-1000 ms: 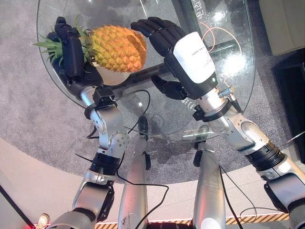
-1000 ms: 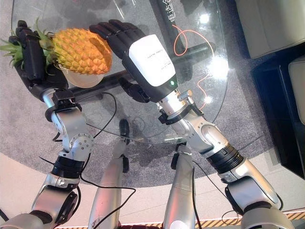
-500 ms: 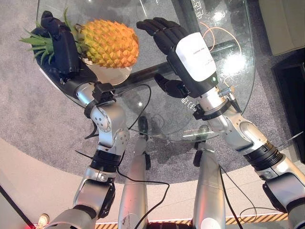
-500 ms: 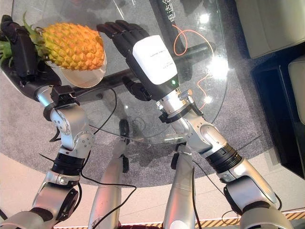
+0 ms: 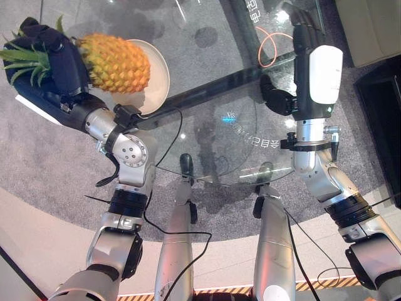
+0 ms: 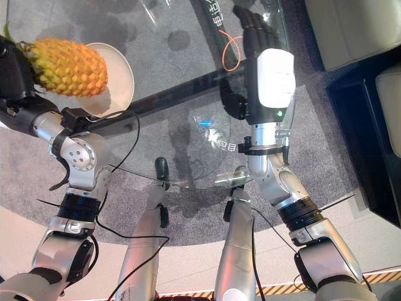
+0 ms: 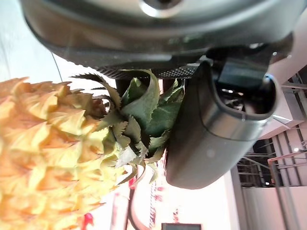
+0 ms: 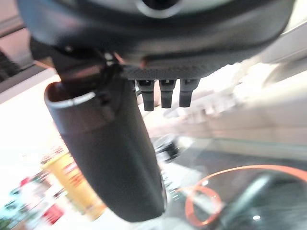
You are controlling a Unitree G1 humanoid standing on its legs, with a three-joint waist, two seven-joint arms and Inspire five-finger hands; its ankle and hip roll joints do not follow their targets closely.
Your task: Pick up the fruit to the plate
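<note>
Silver-grey jointed arms end in dark hands, the right hand (image 5: 307,50) white-backed.

My count on the glass table (image 5: 207,135)
I see one pineapple (image 5: 114,61), one white plate (image 5: 155,75), one orange cable loop (image 5: 274,47), and my two hands

Pineapple (image 5: 116,61) crown partly hidden by left robot hand (image 5: 53,63), cream plate (image 5: 158,72) partly behind fruit
</note>
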